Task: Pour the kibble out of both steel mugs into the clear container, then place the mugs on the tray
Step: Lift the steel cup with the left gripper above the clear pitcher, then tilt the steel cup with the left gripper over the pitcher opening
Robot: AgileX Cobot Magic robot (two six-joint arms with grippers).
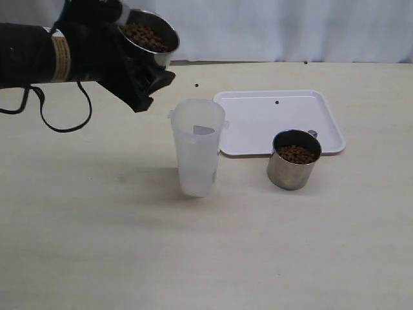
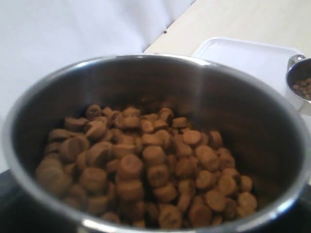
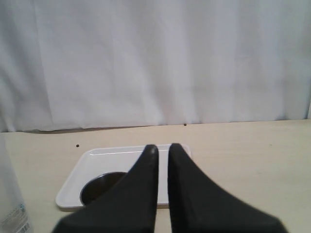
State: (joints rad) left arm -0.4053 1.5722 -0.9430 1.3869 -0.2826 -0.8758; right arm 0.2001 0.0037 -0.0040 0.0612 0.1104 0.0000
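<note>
Gripping a tilted shiny steel mug [image 1: 150, 35] of brown kibble [image 2: 146, 165], left gripper [image 1: 139, 64] is hovering near the translucent plastic tumbler [image 1: 197, 145]. Right gripper [image 3: 163, 150] is idling closed, empty.

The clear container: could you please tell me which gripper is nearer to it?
Left. The left gripper holds a steel mug tilted above and left of the clear container. The right gripper, fingers shut, lies outside the exterior view.

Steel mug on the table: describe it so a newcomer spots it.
Find the white tray on the table. The steel mug stands at its near edge, right of the tall clear container. Unlike the second mug, raised in the air, it rests on the table.
</note>
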